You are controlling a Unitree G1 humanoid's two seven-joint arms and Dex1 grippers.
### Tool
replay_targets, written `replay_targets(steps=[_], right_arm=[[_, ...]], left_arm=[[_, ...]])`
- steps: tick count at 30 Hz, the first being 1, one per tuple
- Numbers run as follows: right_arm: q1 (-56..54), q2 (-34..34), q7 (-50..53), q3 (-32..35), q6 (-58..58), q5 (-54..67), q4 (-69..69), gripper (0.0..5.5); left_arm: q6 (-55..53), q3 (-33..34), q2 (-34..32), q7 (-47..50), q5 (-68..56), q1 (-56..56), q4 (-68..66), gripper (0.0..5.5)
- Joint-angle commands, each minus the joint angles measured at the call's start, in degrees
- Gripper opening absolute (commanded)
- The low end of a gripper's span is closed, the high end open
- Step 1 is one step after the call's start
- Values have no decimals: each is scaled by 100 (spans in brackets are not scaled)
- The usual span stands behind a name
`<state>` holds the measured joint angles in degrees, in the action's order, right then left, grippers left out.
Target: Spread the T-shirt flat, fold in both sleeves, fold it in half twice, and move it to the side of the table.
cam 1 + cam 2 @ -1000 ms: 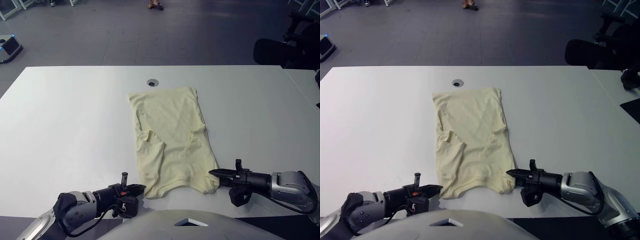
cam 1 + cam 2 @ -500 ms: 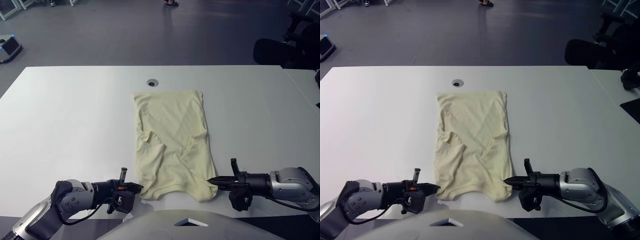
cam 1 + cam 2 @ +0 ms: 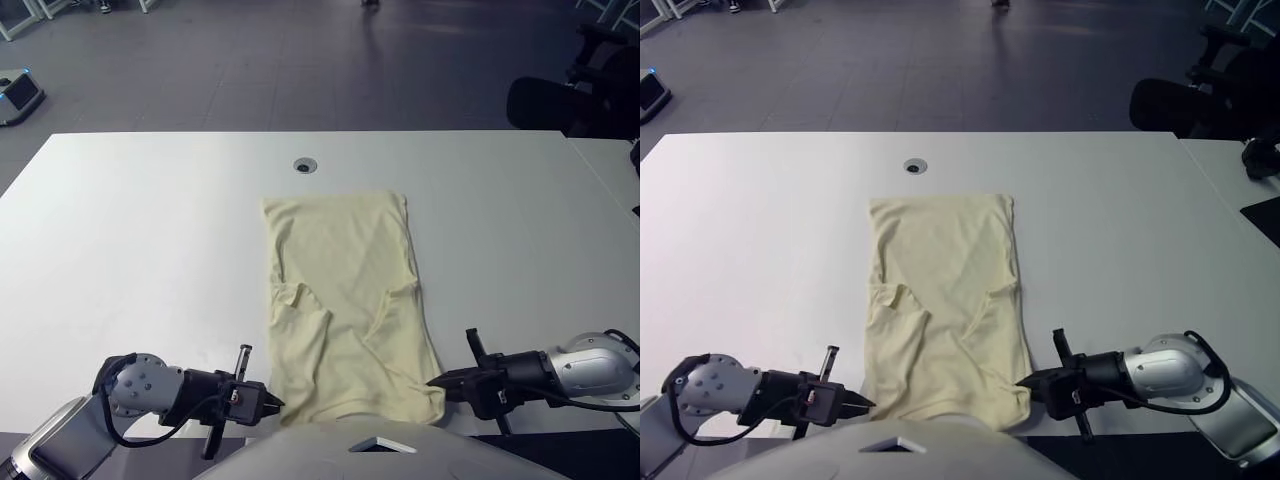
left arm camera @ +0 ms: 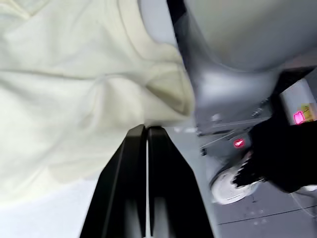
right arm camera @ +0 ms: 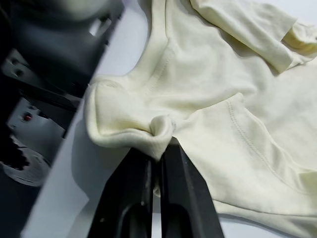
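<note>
— So, what is the biggest thing in front of you?

— The white table [image 3: 130, 230]. It stretches wide to both sides of me.

— And the T-shirt?

— The pale yellow T-shirt [image 3: 345, 270] lies along the middle of the table, running lengthwise away from me. Its far edge is straight, and its near end reaches the table's near edge. Both sleeves lie folded inward on top of the body, with wrinkles around them.

— Where are your pincers?

— My left pincer [image 3: 272, 405] is low at the T-shirt's near left corner. My right pincer [image 3: 432, 382] is at the near right corner.

— Released or clenched?

— Both are clenched on cloth. On the right, my fingers [image 5: 131, 178] press together with a bunched fold of the corner pinched at their tips. On the left, my fingers [image 4: 131, 168] are closed with only a thin slit between them, and their tips bite the hem.

— Anything smaller?

— A round hole [image 3: 304, 166] in the tabletop, just beyond the T-shirt's far edge.
</note>
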<state>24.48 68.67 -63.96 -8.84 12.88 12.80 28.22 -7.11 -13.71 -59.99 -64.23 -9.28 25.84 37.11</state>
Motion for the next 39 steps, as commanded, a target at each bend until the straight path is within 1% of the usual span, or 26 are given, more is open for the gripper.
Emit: replay_targets(steps=[1,9,12,15,20,25,30,39], right_arm=[[-3,195,-316,189,-625,567,354,1],[-180,153,-650,410,-1669,1349,777,1],[-343,153,-794,551,-1895,1541,649,1],[-734,32,-948,610,-2141,1706,303,1],[-1990,-509,-1048,404,-2619,1847,-480,1],[-3253,-1191,-1150,-3,-2770,1524,-1439,1],[-4150,-1769,-1246,-207,-2696,1168,-2443,1],[-5442,-2598,-1298,-298,-2164,505,-4357,1]], left_arm=[[-535,153,-178,-208,-525,-60,271,0],[-1403,259,-270,-342,-1316,-217,642,0],[-1752,326,-218,-385,-1624,-576,466,0],[-2075,408,-95,-510,-1982,-1176,37,0],[-2460,382,354,-672,-2348,-2343,-947,0],[-2722,386,777,-710,-2442,-3504,-1849,0],[-2498,195,1190,-815,-2004,-4575,-3096,0],[-1977,136,1812,-916,-1413,-5595,-4635,0]])
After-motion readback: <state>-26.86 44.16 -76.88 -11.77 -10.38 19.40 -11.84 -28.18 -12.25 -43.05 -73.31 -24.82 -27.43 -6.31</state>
